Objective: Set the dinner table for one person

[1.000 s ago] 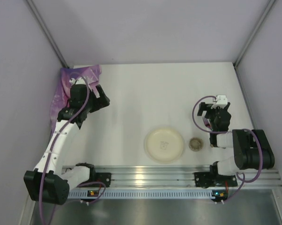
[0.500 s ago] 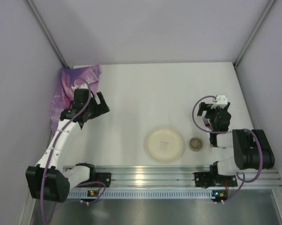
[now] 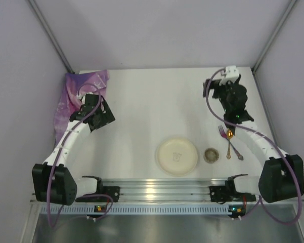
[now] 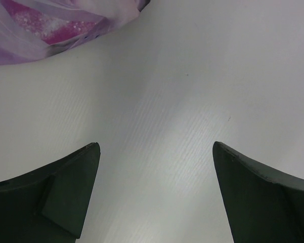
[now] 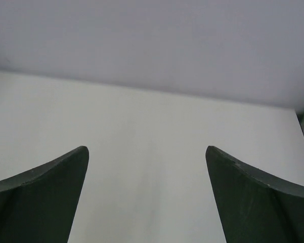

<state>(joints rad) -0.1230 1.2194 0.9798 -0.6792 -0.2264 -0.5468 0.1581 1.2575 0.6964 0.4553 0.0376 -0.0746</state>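
Note:
The white dinner table (image 3: 157,101) carries a cream plate (image 3: 177,156) near the front middle. A small brownish bowl (image 3: 211,155) stands just right of it. A fork (image 3: 223,133) and a spoon (image 3: 229,147) lie crossed further right. My left gripper (image 3: 101,115) is open and empty over bare tabletop (image 4: 157,101). It is just right of the crumpled purple placemat (image 3: 76,93), which shows at the top left of the left wrist view (image 4: 50,25). My right gripper (image 3: 224,87) is open and empty, high over the far right of the table (image 5: 141,116) and facing the back wall.
Lilac walls close in the table on the left, back and right. An aluminium rail (image 3: 162,190) with both arm bases runs along the near edge. My right forearm (image 3: 253,136) passes beside the cutlery.
My right arm has unfolded and reached toward the far right of the table, uncovering the fork and spoon. My left gripper has drawn back a little toward the near left.

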